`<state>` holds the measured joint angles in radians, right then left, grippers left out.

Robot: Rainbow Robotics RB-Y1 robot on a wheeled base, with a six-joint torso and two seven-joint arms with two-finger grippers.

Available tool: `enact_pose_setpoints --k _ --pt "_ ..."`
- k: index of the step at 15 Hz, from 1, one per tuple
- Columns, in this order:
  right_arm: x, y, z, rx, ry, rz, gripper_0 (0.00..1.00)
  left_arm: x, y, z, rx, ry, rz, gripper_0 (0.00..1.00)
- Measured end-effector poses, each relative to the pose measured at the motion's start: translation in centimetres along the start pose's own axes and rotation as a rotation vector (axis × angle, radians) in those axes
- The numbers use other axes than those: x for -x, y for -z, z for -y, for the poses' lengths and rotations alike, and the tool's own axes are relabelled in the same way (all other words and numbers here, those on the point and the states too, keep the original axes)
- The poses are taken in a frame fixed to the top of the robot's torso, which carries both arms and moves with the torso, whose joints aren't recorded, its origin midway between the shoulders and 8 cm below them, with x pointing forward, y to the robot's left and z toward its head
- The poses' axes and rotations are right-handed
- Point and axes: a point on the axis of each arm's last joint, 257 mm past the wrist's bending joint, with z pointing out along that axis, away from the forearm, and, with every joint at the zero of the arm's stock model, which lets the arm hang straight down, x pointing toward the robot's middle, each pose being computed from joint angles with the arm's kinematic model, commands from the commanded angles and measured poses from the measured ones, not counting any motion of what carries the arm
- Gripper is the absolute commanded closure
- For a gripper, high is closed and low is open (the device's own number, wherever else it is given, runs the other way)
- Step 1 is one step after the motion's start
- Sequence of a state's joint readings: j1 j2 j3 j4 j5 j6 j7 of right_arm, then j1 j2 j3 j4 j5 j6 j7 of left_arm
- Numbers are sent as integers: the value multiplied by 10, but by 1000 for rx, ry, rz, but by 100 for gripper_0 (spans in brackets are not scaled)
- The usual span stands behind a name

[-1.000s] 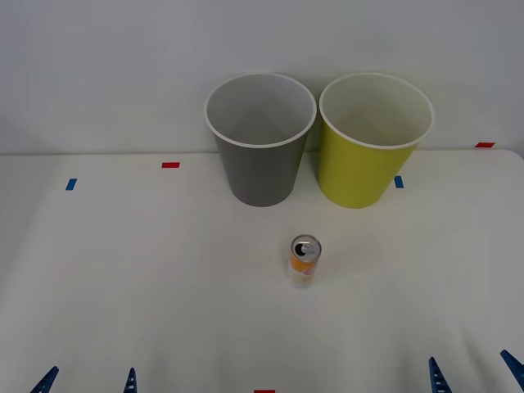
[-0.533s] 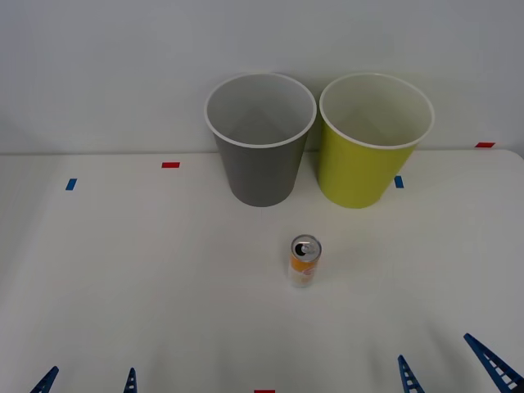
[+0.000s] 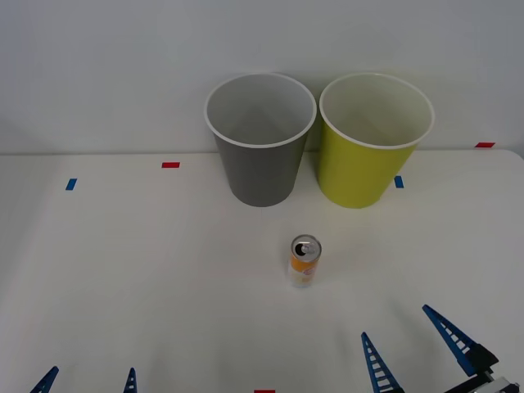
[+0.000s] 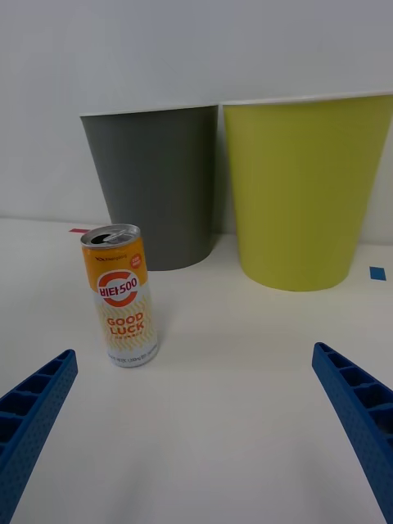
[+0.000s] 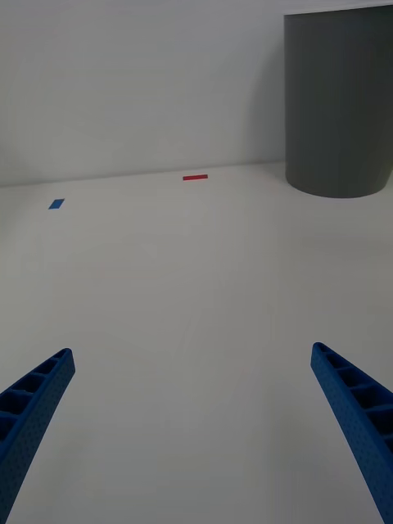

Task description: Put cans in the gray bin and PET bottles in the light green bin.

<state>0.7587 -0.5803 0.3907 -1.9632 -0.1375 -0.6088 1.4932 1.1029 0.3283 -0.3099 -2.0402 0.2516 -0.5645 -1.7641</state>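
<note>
hovering over the near left edge of the white table (image 3: 123,278), the left gripper (image 3: 86,381) shows two blue ribbed fingertips spread wide, holding nothing. farther back on the left lie a blue tape mark (image 3: 71,184) and a red tape mark (image 3: 170,164), both flat on the table surface. at the far centre stands the gray bin (image 3: 260,139), upright, white-rimmed, with a pale inside. just to its right, close beside it, stands the light green bin (image 3: 375,141), upright, white-rimmed, cream inside; whether the two bins touch cannot be told. nearer than the bins, roughly in line with the gap between them, stands the can (image 3: 304,260), upright, with an orange and white label reading "good luck" and a silver top with pull tab; it is apart from both bins. at the near right, the right gripper (image 3: 409,344) hovers over the table with its blue ribbed fingers wide apart, empty, near the can but not touching it. from the right wrist view the can (image 4: 121,295) stands ahead of the open fingers, toward one side, in front of the gray bin (image 4: 155,184) and light green bin (image 4: 303,188).
</note>
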Motion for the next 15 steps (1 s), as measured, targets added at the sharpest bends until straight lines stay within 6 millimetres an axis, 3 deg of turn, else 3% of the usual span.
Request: enact_pose_setpoints --k 4,15 --pt "-2 -35 -12 37 11 1 0 0 0 0 0 0 0 0" --pt "-24 -109 -33 47 2 36 0 0 0 0 0 0 0 0"
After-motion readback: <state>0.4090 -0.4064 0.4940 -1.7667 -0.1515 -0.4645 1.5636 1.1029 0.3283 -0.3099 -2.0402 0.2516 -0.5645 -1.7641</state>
